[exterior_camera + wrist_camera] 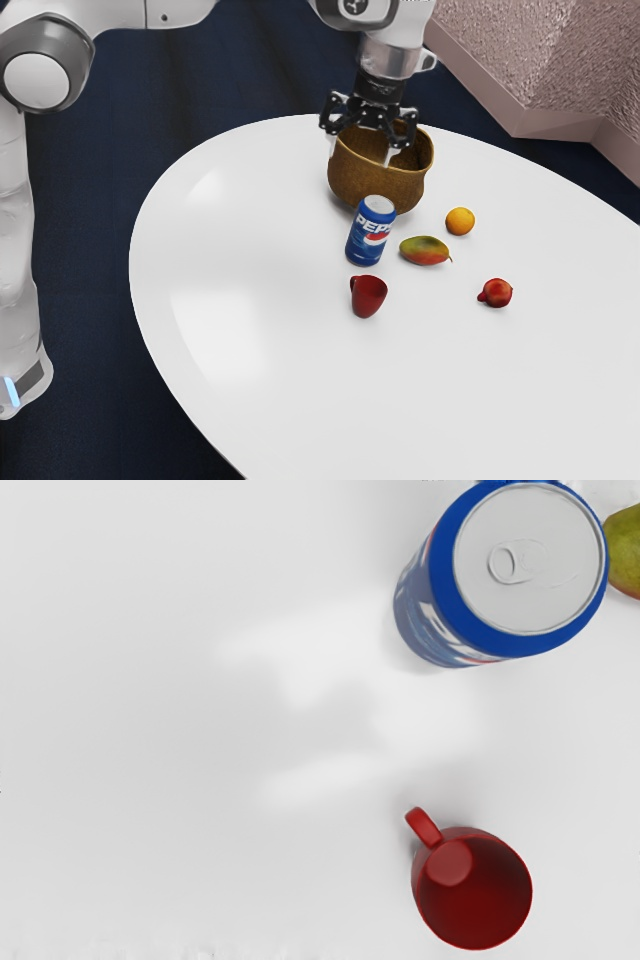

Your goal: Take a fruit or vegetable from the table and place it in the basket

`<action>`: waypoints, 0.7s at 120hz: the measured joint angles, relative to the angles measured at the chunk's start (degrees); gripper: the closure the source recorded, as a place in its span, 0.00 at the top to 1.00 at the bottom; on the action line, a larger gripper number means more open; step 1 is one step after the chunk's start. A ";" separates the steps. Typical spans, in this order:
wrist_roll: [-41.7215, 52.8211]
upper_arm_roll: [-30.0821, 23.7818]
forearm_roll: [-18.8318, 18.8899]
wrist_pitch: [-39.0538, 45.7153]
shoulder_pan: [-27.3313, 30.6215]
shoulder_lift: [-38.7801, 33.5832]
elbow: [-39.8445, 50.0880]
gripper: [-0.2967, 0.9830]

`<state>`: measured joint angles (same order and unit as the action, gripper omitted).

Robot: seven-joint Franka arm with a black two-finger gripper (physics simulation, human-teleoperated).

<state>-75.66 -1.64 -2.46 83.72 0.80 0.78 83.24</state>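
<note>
In the exterior view my gripper (361,154) is open, its two fingers spread and pointing down, overlapping the rim and mouth of the brown basket (375,185). How high it stands over the basket is hard to tell. On the table toward the exterior view's right lie an orange (460,221), a green-red mango (424,250) and a round red fruit (497,293), all apart from one another. Part of the mango (625,555) appears at the wrist view's edge, beyond the can.
A blue Pepsi can (371,231) stands upright close to the basket, beside the mango; the wrist view has the can (530,560) from above. A red mug (368,296) is near it, and also the mug (475,890) in the wrist view. The white table (250,330) is round-edged.
</note>
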 joint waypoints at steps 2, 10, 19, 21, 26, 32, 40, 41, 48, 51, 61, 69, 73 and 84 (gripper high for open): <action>-2.08 0.00 -0.03 -0.06 -0.10 0.09 0.00 0.77; -9.83 -0.01 -0.10 -0.18 -0.62 0.57 -0.02 0.77; -17.54 -0.08 -0.06 -0.27 -1.50 1.03 -0.03 0.77; -19.13 -0.08 -0.02 -0.29 -1.78 1.07 -0.03 0.77; -22.90 -0.09 0.09 -0.33 -2.63 1.09 -0.05 0.77; -26.96 -0.10 0.18 -0.36 -3.88 1.03 -0.07 0.77; -30.02 0.04 0.24 -0.40 -5.93 0.96 -0.07 0.77; -30.15 0.04 0.24 -0.40 -6.17 0.97 -0.08 0.77; -29.55 -0.06 0.30 -0.42 -7.76 0.71 -0.10 0.77; -28.86 0.05 0.31 -0.44 -8.60 0.62 -0.13 0.77; -25.55 0.51 1.21 -0.49 -11.38 0.63 -0.26 0.77; -20.91 0.59 3.64 -0.51 -13.03 0.93 -0.32 0.77; -17.93 0.62 4.51 -0.52 -13.49 1.12 -0.33 0.77; -8.28 0.49 7.90 -0.51 -12.61 1.73 -0.91 0.77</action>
<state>-83.94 -1.15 5.44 83.20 -11.81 2.51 82.33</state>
